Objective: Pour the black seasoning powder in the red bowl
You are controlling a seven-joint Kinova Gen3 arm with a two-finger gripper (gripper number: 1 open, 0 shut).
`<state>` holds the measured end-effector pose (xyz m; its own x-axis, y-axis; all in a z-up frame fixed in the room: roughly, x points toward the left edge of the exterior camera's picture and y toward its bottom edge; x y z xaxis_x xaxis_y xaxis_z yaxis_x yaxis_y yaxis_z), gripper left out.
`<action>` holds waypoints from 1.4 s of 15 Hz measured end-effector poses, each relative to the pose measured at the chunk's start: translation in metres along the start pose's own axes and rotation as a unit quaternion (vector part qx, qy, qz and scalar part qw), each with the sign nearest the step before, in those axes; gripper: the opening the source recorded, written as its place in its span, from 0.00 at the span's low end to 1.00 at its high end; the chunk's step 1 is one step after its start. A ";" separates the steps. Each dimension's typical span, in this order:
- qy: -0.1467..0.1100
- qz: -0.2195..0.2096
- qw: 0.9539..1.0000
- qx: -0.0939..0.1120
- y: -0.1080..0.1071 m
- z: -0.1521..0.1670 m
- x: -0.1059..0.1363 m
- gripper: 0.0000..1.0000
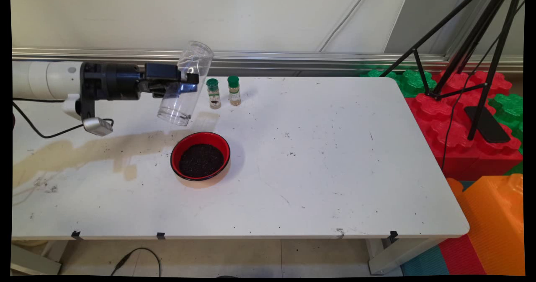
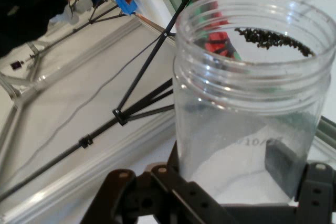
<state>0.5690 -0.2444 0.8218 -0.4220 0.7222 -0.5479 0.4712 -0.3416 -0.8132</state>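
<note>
The clear jar [image 2: 252,103] carries faint printed characters low on its wall in the hand view; they look like the digits "10/0", though the rest is too dim to make out; the two small green-capped bottles [image 1: 223,91] on the table bear labels, but the print on them is too small to read in the main view; no other lettering, brand or number can be read on anything else in either view.

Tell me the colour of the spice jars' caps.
Green on both spice jars, clearest in the main view.
</note>
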 end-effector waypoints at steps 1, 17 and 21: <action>-0.001 -0.022 1.000 -0.002 -0.002 -0.001 -0.002 0.00; -0.018 -0.286 0.957 -0.035 -0.012 -0.010 -0.022 0.00; -0.027 -0.335 0.941 -0.028 -0.010 -0.013 -0.025 0.00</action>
<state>0.5844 -0.2511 0.8463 -0.6777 0.7316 0.0742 0.1249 0.2140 -0.9688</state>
